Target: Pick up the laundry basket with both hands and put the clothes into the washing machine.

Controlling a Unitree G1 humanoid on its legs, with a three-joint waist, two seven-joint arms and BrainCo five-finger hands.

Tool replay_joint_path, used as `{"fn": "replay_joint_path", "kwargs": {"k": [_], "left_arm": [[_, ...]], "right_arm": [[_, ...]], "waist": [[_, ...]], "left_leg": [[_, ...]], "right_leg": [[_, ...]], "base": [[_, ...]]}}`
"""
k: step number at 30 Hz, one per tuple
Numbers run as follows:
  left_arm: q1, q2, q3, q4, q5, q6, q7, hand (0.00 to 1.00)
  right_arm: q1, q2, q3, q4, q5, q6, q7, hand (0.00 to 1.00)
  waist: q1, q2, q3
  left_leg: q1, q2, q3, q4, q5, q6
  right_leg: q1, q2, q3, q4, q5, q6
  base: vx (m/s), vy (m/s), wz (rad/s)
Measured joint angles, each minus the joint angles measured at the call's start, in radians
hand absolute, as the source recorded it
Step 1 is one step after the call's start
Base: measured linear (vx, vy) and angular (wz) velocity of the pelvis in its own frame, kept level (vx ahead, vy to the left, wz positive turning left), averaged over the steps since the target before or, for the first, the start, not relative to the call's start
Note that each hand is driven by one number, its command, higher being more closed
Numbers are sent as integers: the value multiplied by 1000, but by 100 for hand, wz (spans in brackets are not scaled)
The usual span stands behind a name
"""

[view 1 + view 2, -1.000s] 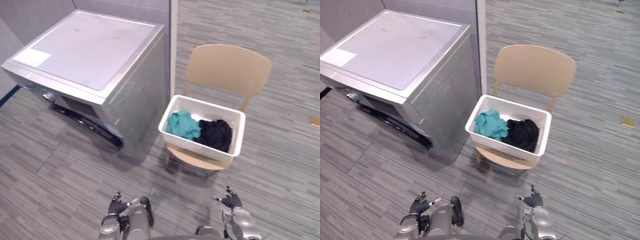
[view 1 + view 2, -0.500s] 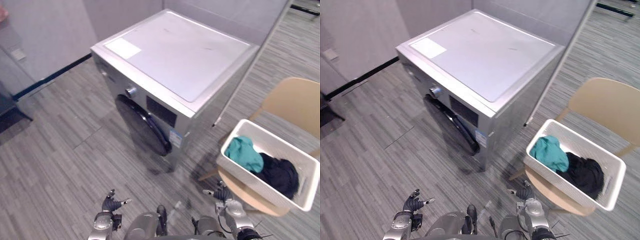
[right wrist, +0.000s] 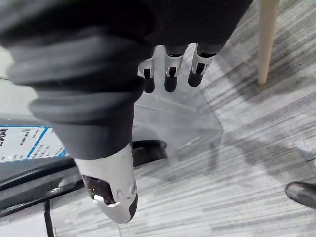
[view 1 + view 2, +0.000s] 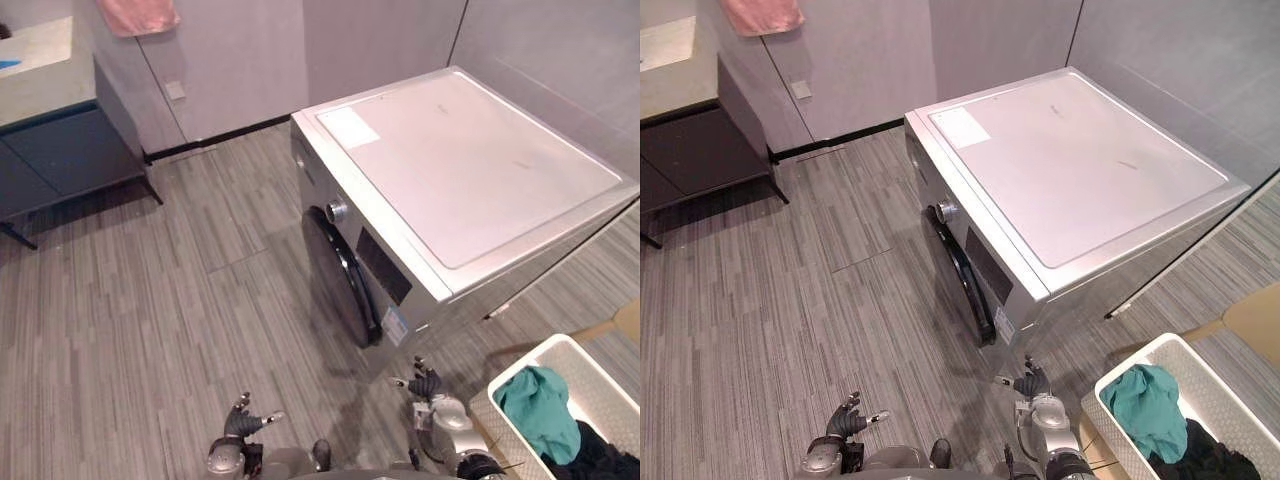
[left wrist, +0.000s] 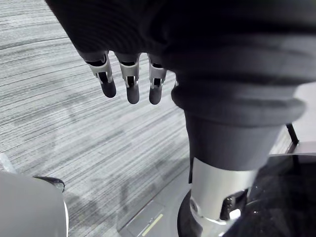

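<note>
The left hand and right hand hang spread, empty. The laundry basket, near the right hand, looks stiff, light: grip 2 opposite rims.

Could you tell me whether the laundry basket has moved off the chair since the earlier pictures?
No: the laundry basket still sits on the chair; the camera turned, so the whole picture shifted.
</note>
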Motion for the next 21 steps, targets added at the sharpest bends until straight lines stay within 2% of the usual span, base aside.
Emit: {"fn": "replay_joint_path", "kwargs": {"k": [2,6,7,8,9,11,12,13,14,15,16,17,21], "left_arm": [[-1,0,-1,3,0,0,1,0],[-6,1,4,2,-1,-3,19,0],[-7,0,7,-1,-6,-8,19,0],[-9,-1,12,-11,-9,-10,19,0],[-6,-3,24,-21,-9,-12,19,0],[-6,-4,49,-27,-11,-12,24,0],[-4,-6,53,-31,-11,-12,24,0],[-5,-13,69,-36,-11,-12,32,0],[-14,-18,86,-41,-12,-12,41,0],[-17,-18,86,-42,-12,-12,41,0],[-8,-21,85,-42,-12,-12,40,0],[-17,-21,87,-40,-12,-9,41,0],[-33,-33,83,-62,-29,-11,42,0]], "right_arm": [[-14,0,32,-24,-1,0,-6,0],[-65,-3,24,-63,16,6,-46,0],[-78,-10,21,-69,23,7,-59,0],[-87,-15,11,-86,40,9,-80,0],[-100,-15,2,-88,48,10,-88,0],[-123,-18,2,-134,80,15,-119,0],[-122,-18,2,-150,81,16,-125,0],[-122,-18,2,-177,94,16,-134,0],[-127,-17,16,-223,98,13,-131,0],[-131,-16,25,-247,98,11,-129,0],[-151,-11,53,-283,98,6,-124,0],[-168,0,53,-287,99,1,-123,0],[-228,34,84,-307,113,-8,-122,0]], "waist": [[0,1,1],[4,9,12],[8,14,18],[25,23,27],[26,32,36],[26,60,71],[26,65,74],[26,68,79],[26,56,90],[29,63,95],[37,86,102],[41,80,112],[81,69,112]], "left_leg": [[-5,5,-10,-39,36,-5],[-62,9,-46,-55,65,8],[-83,8,-51,-58,80,7],[-98,7,-53,-70,96,7],[-106,8,-57,-74,100,5],[-134,11,-61,-92,90,0],[-143,13,-52,-92,88,-3],[-158,13,-33,-109,70,-29],[-176,18,17,-77,48,-33],[-196,31,25,-33,46,-28],[-197,82,41,7,32,-25],[-194,71,48,4,33,-10],[-218,59,64,10,38,-15]], "right_leg": [[-7,6,-16,-23,19,-8],[-60,14,-42,-26,25,-10],[-78,14,-44,-26,28,-10],[-97,13,-45,-26,29,-9],[-108,14,-46,-24,29,-9],[-131,13,-61,-10,22,-8],[-142,11,-66,-8,20,-8],[-164,1,-69,-10,15,-18],[-187,-23,-71,-14,18,-29],[-198,-23,-72,-6,18,-29],[-218,-13,-78,36,10,-24],[-233,-24,-70,64,1,-22],[-257,-48,-75,88,1,-6]], "base": [[-56,-90,21],[-82,-31,24],[-148,15,19],[-160,26,15],[-212,38,8],[-241,44,16],[-271,63,21],[-197,68,20],[-120,52,18],[0,0,0],[40,-48,-8],[0,0,0],[21,17,13]]}}
